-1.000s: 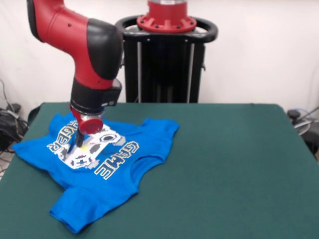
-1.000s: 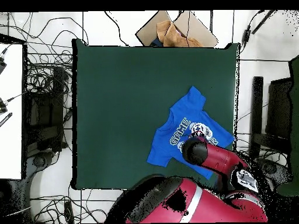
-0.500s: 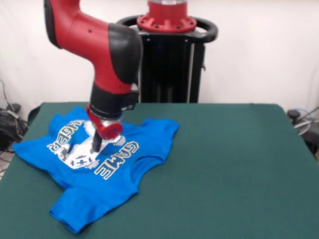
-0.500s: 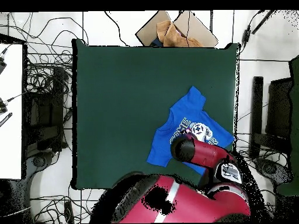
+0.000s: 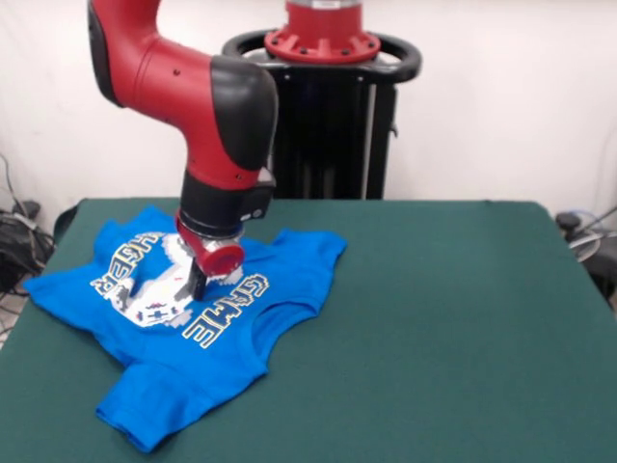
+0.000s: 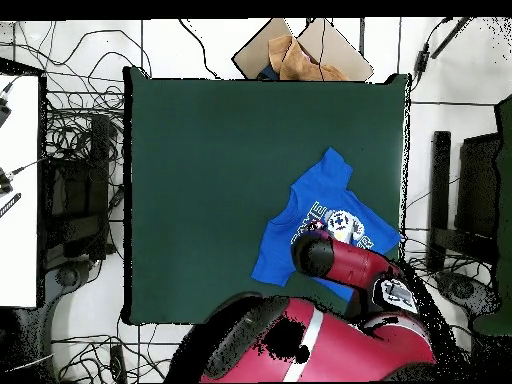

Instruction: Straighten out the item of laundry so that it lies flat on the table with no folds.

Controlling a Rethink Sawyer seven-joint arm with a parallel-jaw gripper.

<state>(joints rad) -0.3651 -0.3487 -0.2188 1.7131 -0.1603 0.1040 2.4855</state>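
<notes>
White wall behind; big dark green felt-covered table (image 5: 453, 318) fills the front view. Small bright blue short-sleeved T-shirt (image 5: 183, 323) w/ white pixel game-controller print and "GAME" lettering lies print-up on the table's left part in front view, near the far edge; in overhead view it sits toward the right edge (image 6: 325, 215). Shirt not flat: lower part bunched, w/ folds, one sleeve out toward the left edge. Red and black arm (image 5: 207, 106) comes down over the shirt; tool (image 5: 198, 282) is at the print, tip on or just above the cloth. Can't tell if tool is apart or together. Cables lie on the floor round the table (image 6: 80, 150).
</notes>
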